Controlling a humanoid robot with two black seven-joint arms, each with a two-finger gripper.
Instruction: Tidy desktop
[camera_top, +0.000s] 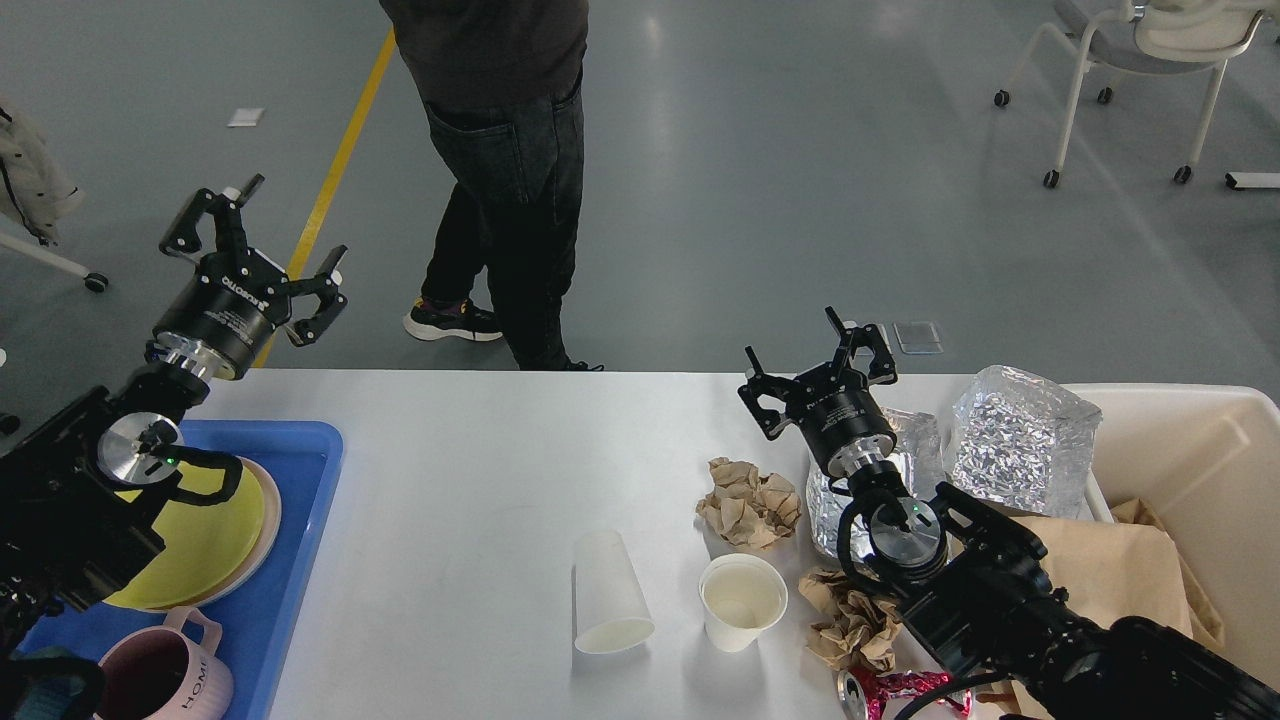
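The white desktop (470, 480) fills the lower half of the head view. On it stand an upright paper cup (742, 602) and a paper cup lying on its side (608, 595). Two crumpled brown paper balls lie near them, one (748, 503) behind the upright cup, one (850, 625) to its right. A crushed red can (895, 692) lies at the front edge. My right gripper (818, 366) is open and empty above the back of the desktop, over crinkled clear plastic (900, 470). My left gripper (255, 255) is open and empty, raised beyond the back left corner.
A blue tray (300, 560) at the left holds a yellow plate (205, 545) and a pink mug (165, 680). A cream bin (1195, 470) at the right holds brown paper (1110, 575); a clear crinkled plastic block (1020, 440) rests on its rim. A person (505, 190) stands behind the desktop.
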